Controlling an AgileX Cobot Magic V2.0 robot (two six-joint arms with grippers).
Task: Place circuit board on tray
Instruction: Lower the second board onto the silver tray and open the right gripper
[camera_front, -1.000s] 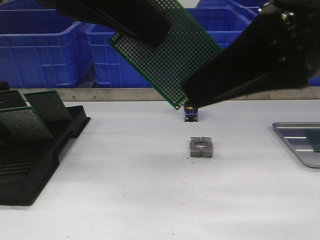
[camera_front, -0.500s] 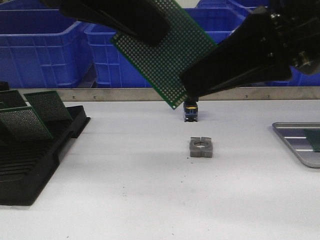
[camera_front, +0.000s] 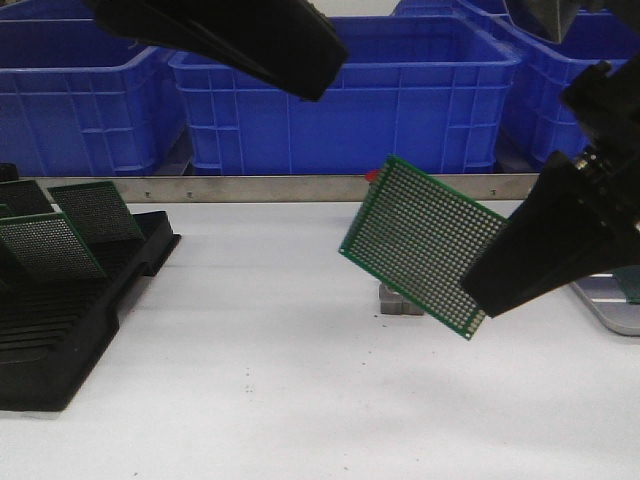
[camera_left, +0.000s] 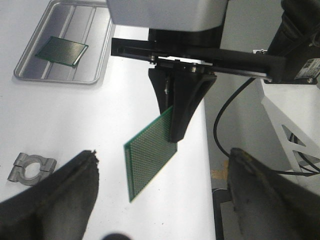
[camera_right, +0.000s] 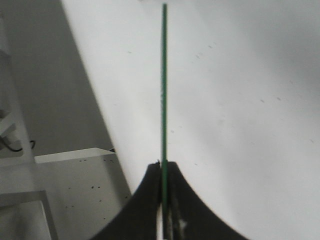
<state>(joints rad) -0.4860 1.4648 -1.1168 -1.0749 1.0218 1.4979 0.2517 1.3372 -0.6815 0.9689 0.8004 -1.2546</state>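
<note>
- Two arms over the white desk (camera_front: 260, 400): left claw (camera_front: 300, 75) high above the slotted rack side, fingers spread wide, nothing between them; in the left wrist view its two dark fingertips (camera_left: 55, 195) stand far apart with the desk, the right claw and its board seen through the gap.
- Right claw (camera_front: 490, 295) lowered and angled down toward the desk, pinched closed on one edge of the circuit board (camera_front: 422, 245); seen edge-on in the right wrist view, board (camera_right: 163, 85) clamped as a thin green line between the two pads (camera_right: 147, 200).
- Held in the air, tilted, clear of the desk, perforated face toward the front camera, between the black rack (camera_front: 70, 330) and the tray (camera_front: 610, 315).
- Partly hidden behind the board's lower edge: a small grey split metal ring (camera_front: 398, 300), lying flat on the desk; shown whole in the left wrist view (camera_left: 31, 167).
- Tray at the desk's right edge, right of the held board, mostly behind the right claw in the front view; in the left wrist view the tray (camera_left: 30, 67) lies flat with another green board (camera_left: 62, 51) already on its ridged base.
- Left of the held board: black slotted rack with more green boards (camera_front: 60, 235) standing tilted in its slots.
- Behind the desk, past a metal edge strip: large blue plastic crates (camera_front: 400, 100) in a row.
</note>
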